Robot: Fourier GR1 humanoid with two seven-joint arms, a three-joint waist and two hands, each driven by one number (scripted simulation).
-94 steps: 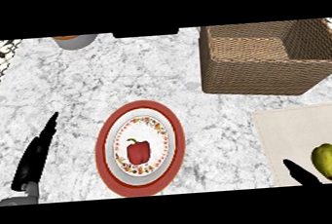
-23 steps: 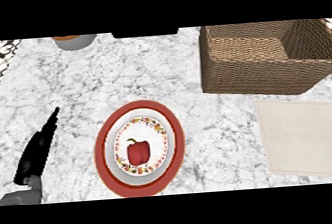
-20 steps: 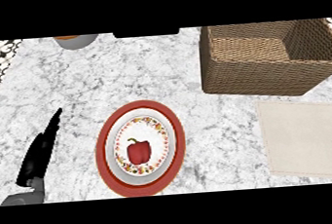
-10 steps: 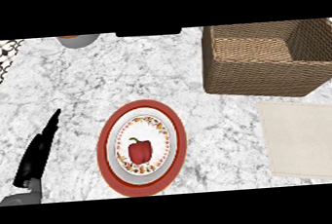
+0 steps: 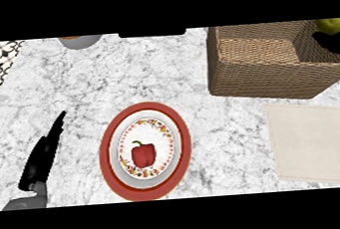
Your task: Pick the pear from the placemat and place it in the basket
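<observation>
**First:** Since half a second ago, what has been changed?

**Second:** At the upper right edge a yellow-green pear (image 5: 334, 23) has been brought into sight, with the black right hand (image 5: 338, 44) just beneath it. Neither was seen in that earlier view. Both are now placed over the far right part of the basket (image 5: 258, 73).

**First:** How are the fingers of that hand arranged?

**Second:** Only a small dark part of the hand is shown, touching the underside of the pear. It seems to be closed on the fruit, though the curl of the fingers is cut off by the edge.

**First:** Has the pear been set down inside?

**Second:** That cannot be told; the pear is seen above the woven rim, against the hand.

**First:** And the placemat?

**Second:** The beige placemat (image 5: 315, 143) is laid flat on the marble counter (image 5: 126, 74), just below the basket, at the right.

**First:** What is seen of the other arm?

**Second:** The left hand (image 5: 44, 155) is held at the lower left, fingers straight and pointing away, nothing gripped, well apart from the red plate (image 5: 112, 140).

**First:** What is carried by that plate?

**Second:** A smaller patterned plate (image 5: 123, 142) is stacked on it, and a red bell pepper (image 5: 143, 154) is placed on that. A grey bowl (image 5: 79, 41) is cut by the top edge.
</observation>
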